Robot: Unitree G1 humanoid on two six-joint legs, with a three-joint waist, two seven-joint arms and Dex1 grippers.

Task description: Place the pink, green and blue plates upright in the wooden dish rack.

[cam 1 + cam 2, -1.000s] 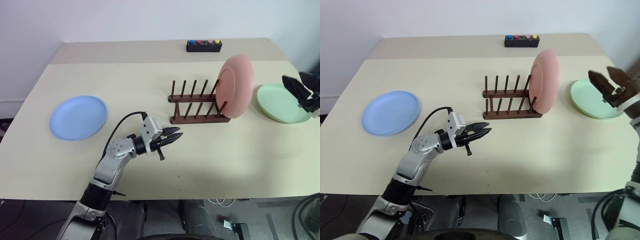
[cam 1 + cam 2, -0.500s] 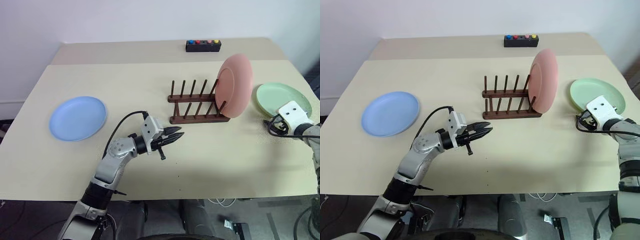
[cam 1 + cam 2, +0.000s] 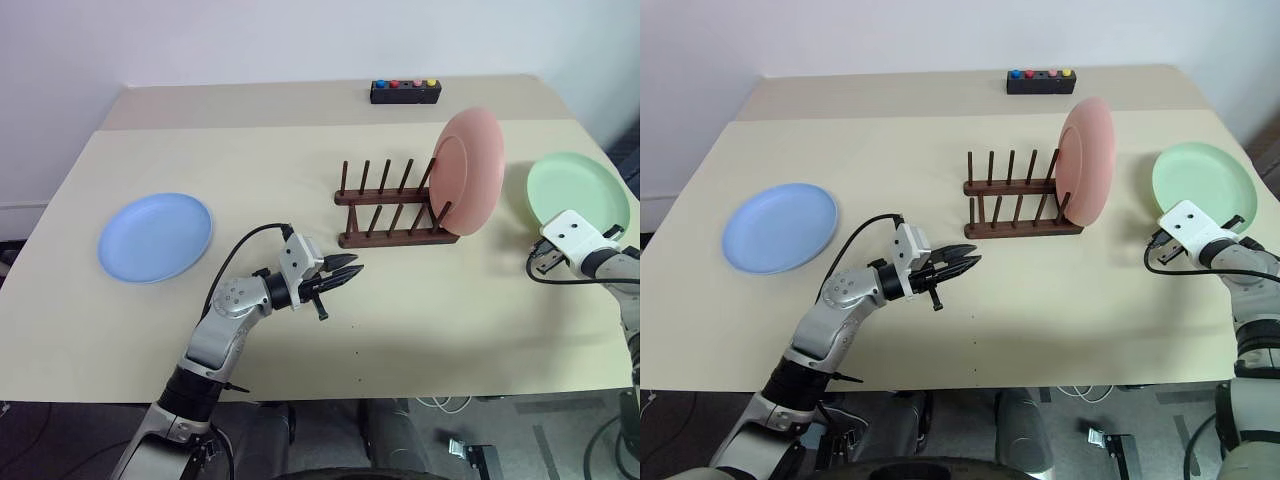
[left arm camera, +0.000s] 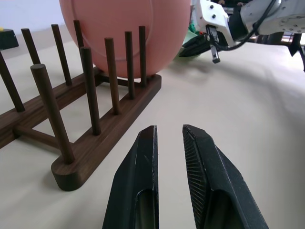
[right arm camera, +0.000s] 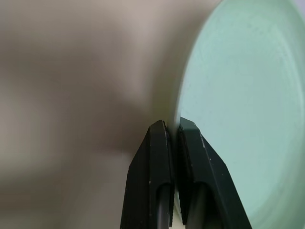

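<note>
The pale green plate (image 3: 580,188) is at the table's right, tilted up off its flat lie. My right gripper (image 5: 172,126) is shut on its near rim, one finger on each side of the edge. The pink plate (image 3: 470,170) stands upright at the right end of the dark wooden dish rack (image 3: 385,200). The blue plate (image 3: 155,237) lies flat at the far left. My left gripper (image 3: 355,270) hovers level in front of the rack, pointing at it, its fingers a narrow gap apart with nothing between them.
A small black box with coloured buttons (image 3: 405,92) sits at the back edge of the table (image 3: 300,150). The rack's pegs left of the pink plate hold nothing. The table's right edge runs close to the green plate.
My right gripper came down from above the green plate to its near rim and closed on it. The plate now looks tilted up. The left arm kept still.
</note>
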